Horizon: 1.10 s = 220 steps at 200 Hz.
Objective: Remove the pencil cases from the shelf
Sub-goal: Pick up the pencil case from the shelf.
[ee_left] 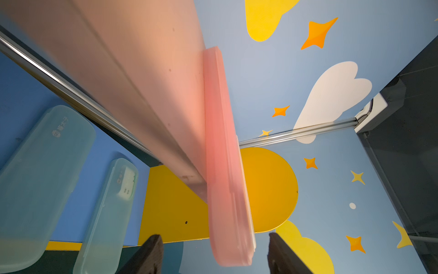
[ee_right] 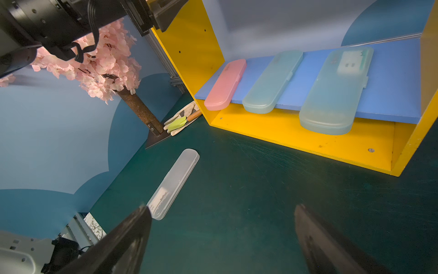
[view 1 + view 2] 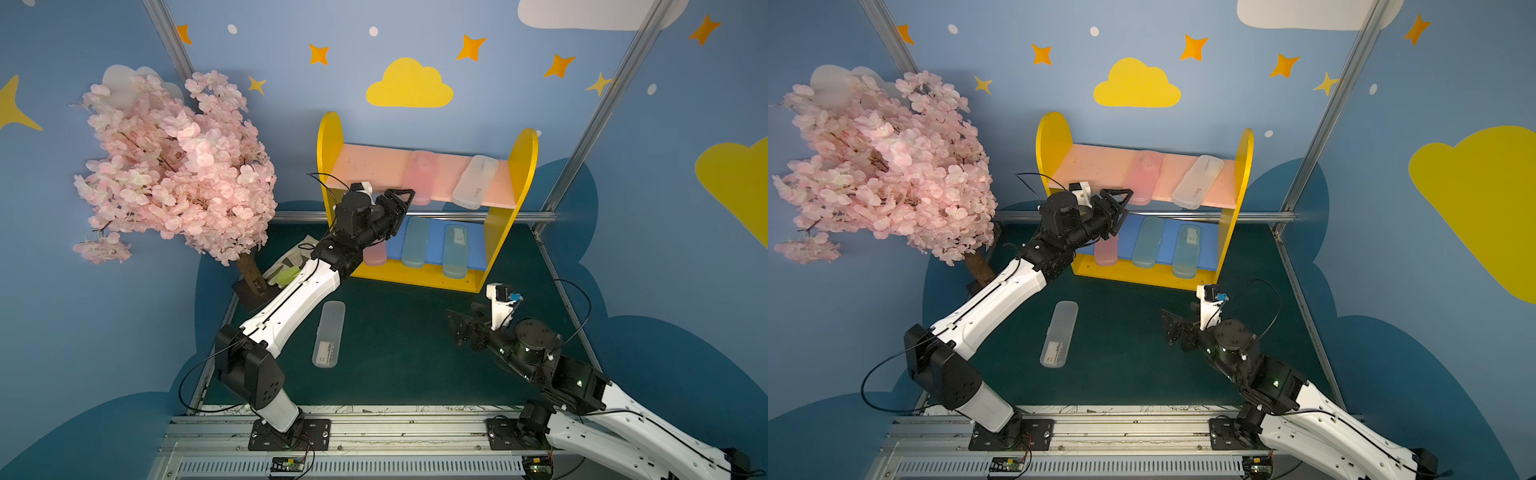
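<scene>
Five translucent plastic pencil cases (image 3: 415, 243) sit on the yellow-sided shelf (image 3: 330, 141). Left claw (image 1: 213, 234), jaws apart, straddles the pink one (image 1: 220, 142) overhanging the upper board (image 3: 365, 166) at its front edge; a shallow pinch could drop it. Right claw (image 2: 222, 207) gapes.

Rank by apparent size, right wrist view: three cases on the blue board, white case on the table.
1. labelled blue case
2. plain blue case and white case: too alike to rank
3. pink case
Camera nearness may inflate the first.
</scene>
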Tool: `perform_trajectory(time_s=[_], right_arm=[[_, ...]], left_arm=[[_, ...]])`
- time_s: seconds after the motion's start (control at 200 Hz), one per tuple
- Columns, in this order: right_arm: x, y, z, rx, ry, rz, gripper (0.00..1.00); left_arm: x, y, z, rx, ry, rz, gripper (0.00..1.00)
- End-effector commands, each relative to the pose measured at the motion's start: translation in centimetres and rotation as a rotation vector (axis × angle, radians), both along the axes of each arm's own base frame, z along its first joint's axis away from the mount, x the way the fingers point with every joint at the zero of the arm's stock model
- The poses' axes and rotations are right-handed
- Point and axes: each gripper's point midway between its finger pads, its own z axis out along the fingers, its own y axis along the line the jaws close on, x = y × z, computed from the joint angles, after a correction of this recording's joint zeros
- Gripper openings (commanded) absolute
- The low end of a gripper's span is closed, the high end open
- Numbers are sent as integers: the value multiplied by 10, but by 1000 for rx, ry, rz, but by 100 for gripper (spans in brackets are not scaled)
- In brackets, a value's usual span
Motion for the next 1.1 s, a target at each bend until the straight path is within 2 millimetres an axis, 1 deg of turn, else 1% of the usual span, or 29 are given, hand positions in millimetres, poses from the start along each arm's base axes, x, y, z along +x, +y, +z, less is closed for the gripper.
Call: perform_trajectory(time_s=[0.0,0.275,0.385,0.531,0.656,0.881,0.956,1.096], right_arm=[[1,-7,0,15,-5,-27,99],[0,-11,4,33,-13,-36,98],[0,-12,5,34,-15,-40,98],[-1,-14,6,40,-17,-40,98],[-1,-18,9,49,-24,-49,98],[-1,-18,9,52,-24,-50,97],[-1,-18,9,53,-24,-51,97],[-1,-19,9,47,-26,-50,97]], left_arm=[[1,-1,27,-45,-66,-15,67],[10,-4,30,-45,-70,-18,62],[14,-7,29,-46,-66,-27,58],[16,-10,28,-51,-68,-39,50],[17,-10,27,-52,-65,-38,47],[17,-9,28,-59,-71,-39,35],[17,-8,27,-62,-70,-42,29],[12,-8,32,-71,-89,-57,17]])
